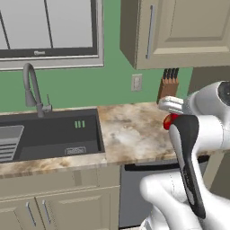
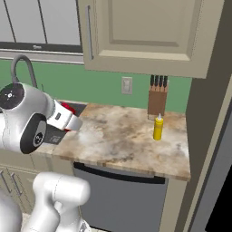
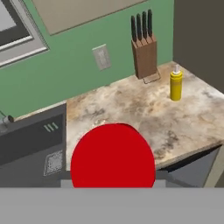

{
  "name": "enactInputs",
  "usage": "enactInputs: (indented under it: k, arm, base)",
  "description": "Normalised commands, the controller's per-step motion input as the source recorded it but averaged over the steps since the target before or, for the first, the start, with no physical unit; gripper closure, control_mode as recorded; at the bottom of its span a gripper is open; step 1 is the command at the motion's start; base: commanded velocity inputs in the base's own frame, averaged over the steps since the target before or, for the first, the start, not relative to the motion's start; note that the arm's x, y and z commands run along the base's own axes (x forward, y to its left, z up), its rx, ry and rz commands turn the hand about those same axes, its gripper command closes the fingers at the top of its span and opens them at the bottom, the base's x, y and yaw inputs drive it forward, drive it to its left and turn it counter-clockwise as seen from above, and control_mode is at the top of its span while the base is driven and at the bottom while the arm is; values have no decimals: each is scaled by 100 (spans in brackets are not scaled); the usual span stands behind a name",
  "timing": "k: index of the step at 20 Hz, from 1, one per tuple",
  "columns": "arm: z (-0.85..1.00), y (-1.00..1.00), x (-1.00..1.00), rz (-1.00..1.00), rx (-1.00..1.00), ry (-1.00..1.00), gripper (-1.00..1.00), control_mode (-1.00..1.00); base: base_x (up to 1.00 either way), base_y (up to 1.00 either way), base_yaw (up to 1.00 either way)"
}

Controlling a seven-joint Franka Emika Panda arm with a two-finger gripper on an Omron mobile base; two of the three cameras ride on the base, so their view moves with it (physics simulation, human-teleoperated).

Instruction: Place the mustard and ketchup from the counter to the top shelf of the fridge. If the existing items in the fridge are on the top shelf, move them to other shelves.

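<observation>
My gripper (image 1: 167, 114) is shut on the ketchup (image 3: 113, 155), a red squeeze bottle held up in the air over the counter (image 1: 130, 134). In the hand view the bottle shows end-on as a big red disc that hides the fingertips. A bit of red ketchup (image 2: 68, 108) peeks out beside the white hand. The mustard (image 2: 157, 128), a yellow bottle with a pale nozzle, stands upright on the counter (image 2: 113, 140) in front of the knife block, well to the right of the gripper. The mustard (image 3: 176, 85) is at the far right. The fridge, its top shelf and the existing items are out of view.
A wooden knife block (image 2: 157, 102) stands against the green wall behind the mustard. A dark sink (image 1: 54, 134) with a curved faucet (image 1: 31, 90) lies to the left. Beige wall cabinets (image 2: 145, 31) hang overhead. A tall dark panel (image 2: 204, 113) bounds the counter on the right.
</observation>
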Motion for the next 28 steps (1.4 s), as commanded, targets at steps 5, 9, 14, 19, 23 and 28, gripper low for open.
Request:
enactInputs:
  k: [5, 9, 14, 19, 23, 28]
  arm:
    - [32, 0, -75, 8, 0, 16, 100, -100]
    - [0, 0, -3, 0, -2, 0, 100, -100]
    - [0, -2, -27, 0, -1, 0, 100, 100]
    - [0, 0, 0, 0, 0, 0, 100, 100]
    - [0, 0, 0, 0, 0, 0, 100, 100]
    - [0, 0, 0, 0, 0, 0, 100, 100]
  base:
    - [0, 0, 0]
    - [0, 0, 0]
    - [-60, -36, 0]
    - [-100, -100, -5]
    - [-64, -100, -12]
    - [-16, -100, -12]
